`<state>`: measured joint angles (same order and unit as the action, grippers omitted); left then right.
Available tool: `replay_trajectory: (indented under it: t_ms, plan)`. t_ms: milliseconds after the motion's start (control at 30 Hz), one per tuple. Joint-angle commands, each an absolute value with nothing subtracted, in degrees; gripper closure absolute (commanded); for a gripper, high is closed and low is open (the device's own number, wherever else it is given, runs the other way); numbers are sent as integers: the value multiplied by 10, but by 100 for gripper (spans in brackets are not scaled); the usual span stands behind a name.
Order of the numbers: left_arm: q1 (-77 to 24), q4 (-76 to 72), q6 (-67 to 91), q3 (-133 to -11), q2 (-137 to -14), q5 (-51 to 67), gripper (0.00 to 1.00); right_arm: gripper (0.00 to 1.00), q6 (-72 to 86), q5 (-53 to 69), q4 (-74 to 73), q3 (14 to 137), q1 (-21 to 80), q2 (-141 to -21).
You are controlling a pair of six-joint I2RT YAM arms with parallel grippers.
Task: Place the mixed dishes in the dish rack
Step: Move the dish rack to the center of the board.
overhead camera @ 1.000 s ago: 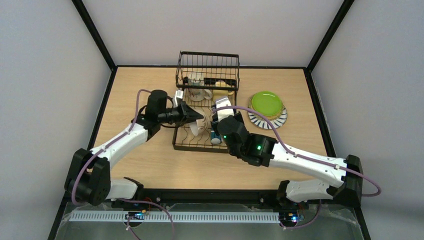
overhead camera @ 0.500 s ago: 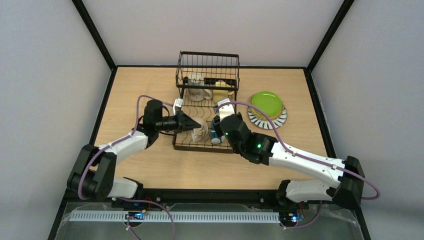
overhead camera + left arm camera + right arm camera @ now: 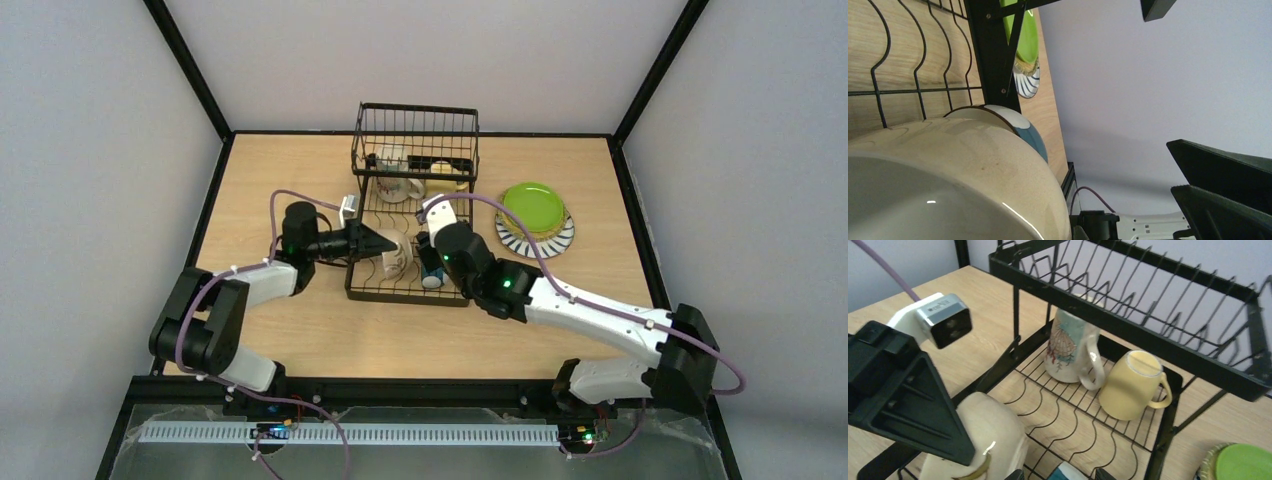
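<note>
The black wire dish rack (image 3: 405, 296) stands mid-table. My left gripper (image 3: 378, 243) is shut on the wall of the cream mug (image 3: 398, 262), which tilts over the rack's front left; one black finger (image 3: 913, 405) lies against that mug (image 3: 993, 435). My right gripper (image 3: 431, 262) reaches into the rack's front right, its jaws wide above the blue-patterned mug (image 3: 432, 278), whose top (image 3: 1068, 471) shows between the fingertips. The shell-print white mug (image 3: 1068, 347) and the pale yellow mug (image 3: 1130, 387) sit under the raised basket. The lime green plate (image 3: 532, 205) lies on the striped plate (image 3: 540, 243).
The raised wire basket (image 3: 415, 120) overhangs the rack's far end. Curved dividers (image 3: 1088, 410) between the mugs hold nothing. The plate stack sits on the table just right of the rack. Black frame posts mark the table's edges.
My left arm has dropped and pulled toward the near left, bringing the cream mug lower into the rack. The right arm has dropped slightly; the blue mug has barely moved.
</note>
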<state>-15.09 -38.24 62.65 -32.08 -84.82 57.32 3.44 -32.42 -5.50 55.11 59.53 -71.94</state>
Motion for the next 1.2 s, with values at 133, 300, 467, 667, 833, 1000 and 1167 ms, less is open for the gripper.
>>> replay_trajectory:
  t_ms: [133,300,467,667,833,1000,1167]
  plan:
    - [-138,-424,599,-358,-887,616,98,15,28,-266,-34,589,579,-770]
    - [-130,-425,590,-373,-912,638,98,14,27,-253,-29,595,569,-788]
    - [-130,-424,580,-391,-939,659,98,14,26,-238,-25,596,557,-802]
    - [-130,-392,553,-417,-973,679,98,13,25,-217,-23,598,537,-820]
    - [-130,-320,497,-443,-987,695,98,13,29,-200,-17,597,520,-834]
    - [-130,-307,486,-450,-1001,700,98,13,36,-204,-21,600,510,-853]
    - [-130,-306,484,-449,-1006,697,98,13,82,-267,-74,624,490,-881]
